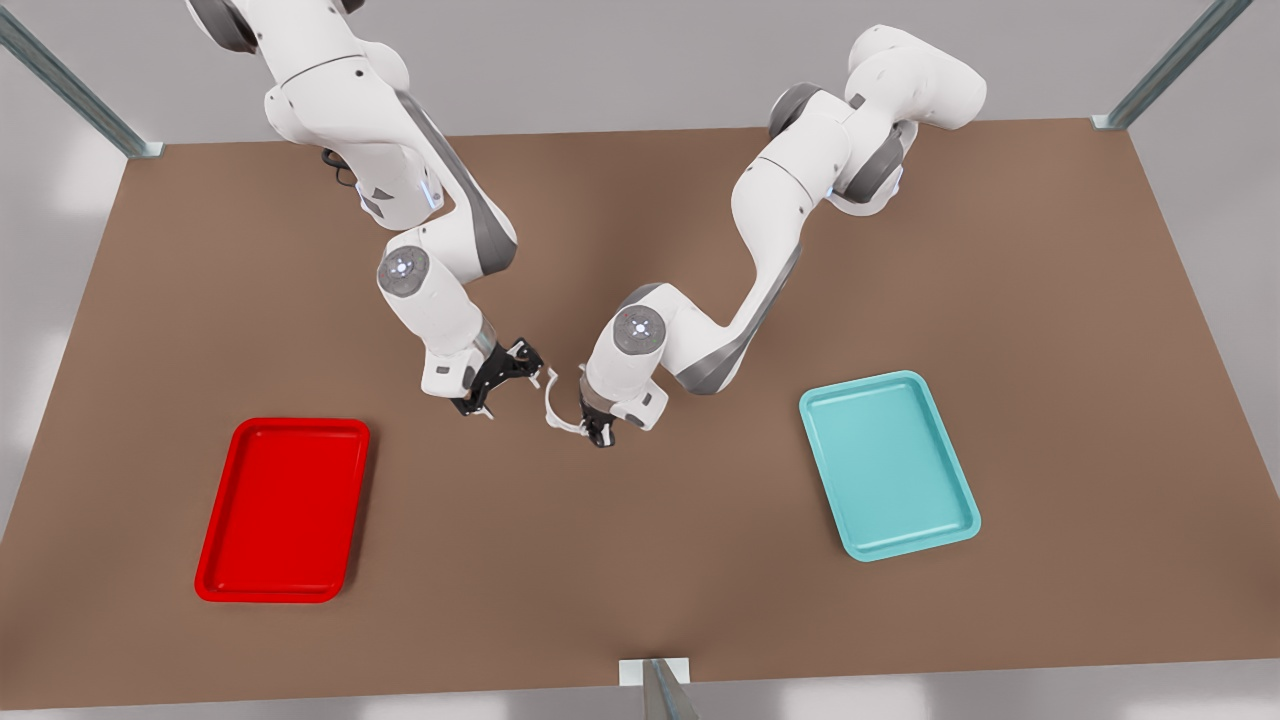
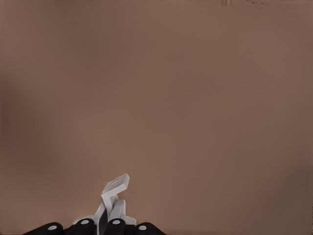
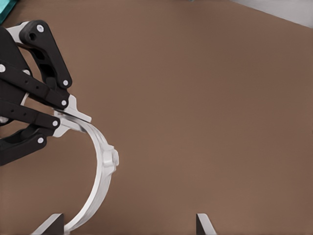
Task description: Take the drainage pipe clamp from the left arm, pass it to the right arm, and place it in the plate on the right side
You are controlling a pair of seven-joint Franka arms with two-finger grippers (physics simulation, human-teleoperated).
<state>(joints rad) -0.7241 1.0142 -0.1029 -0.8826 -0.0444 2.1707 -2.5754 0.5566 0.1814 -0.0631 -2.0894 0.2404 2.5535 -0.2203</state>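
Note:
The drainage pipe clamp point(image 1: 550, 405), a thin white half-ring, hangs above the middle of the table between the two grippers. My left gripper point(image 1: 597, 432), on the arm at the front view's right, is shut on the clamp's lower end; its wrist view shows the clamp point(image 2: 116, 186) pinched at the gripper point(image 2: 100, 226). My right gripper point(image 1: 515, 390) is open just to the front view's left of the clamp. In the right wrist view the clamp point(image 3: 105, 161) arcs from the left gripper point(image 3: 63, 120) down toward my right gripper point(image 3: 128, 224), passing close to one finger. The red plate point(image 1: 283, 510) lies empty at the front view's left.
A teal tray point(image 1: 888, 465) of the same shape lies on the brown table at the front view's right, and its corner point(image 3: 5, 7) shows in the right wrist view. Metal frame posts stand at the table's corners, and one point(image 1: 660, 690) stands at the middle of the front edge.

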